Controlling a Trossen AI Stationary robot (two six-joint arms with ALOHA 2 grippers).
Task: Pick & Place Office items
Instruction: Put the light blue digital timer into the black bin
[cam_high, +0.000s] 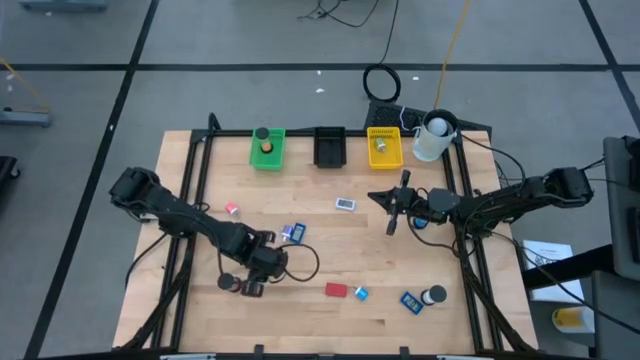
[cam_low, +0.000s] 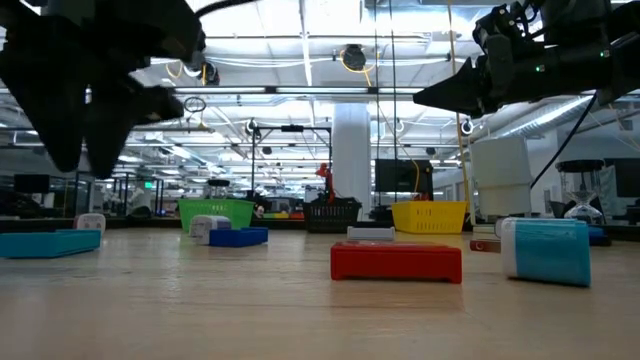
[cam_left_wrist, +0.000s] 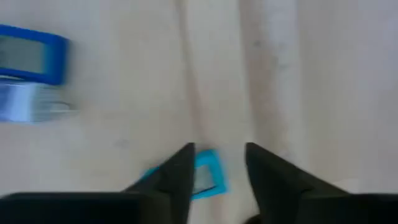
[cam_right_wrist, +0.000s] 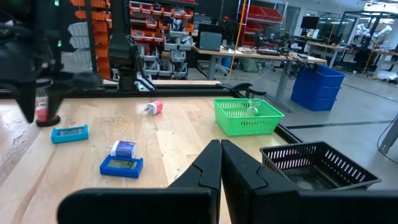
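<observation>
My left gripper (cam_high: 252, 288) (cam_left_wrist: 217, 158) hangs open near the table's front left, pointing steeply down, clear of the wood in the low view. A flat light-blue item (cam_left_wrist: 208, 177) (cam_low: 50, 243) lies on the table under it, partly behind one finger. A dark roll (cam_high: 228, 283) stands just left of the gripper. A blue block (cam_left_wrist: 31, 53) and a white-blue roll (cam_left_wrist: 31, 102) lie farther off. My right gripper (cam_high: 392, 222) (cam_right_wrist: 221, 152) waits shut and level above the table's right middle, holding nothing.
Green (cam_high: 267, 148), black (cam_high: 329, 146) and yellow (cam_high: 384, 147) trays and a white cup (cam_high: 433, 138) line the far edge. A red block (cam_high: 335, 290), small blue pieces (cam_high: 361, 294) (cam_high: 411, 300), a dark roll (cam_high: 434, 295), a pink piece (cam_high: 232, 209) and a white-green piece (cam_high: 345, 204) are scattered about.
</observation>
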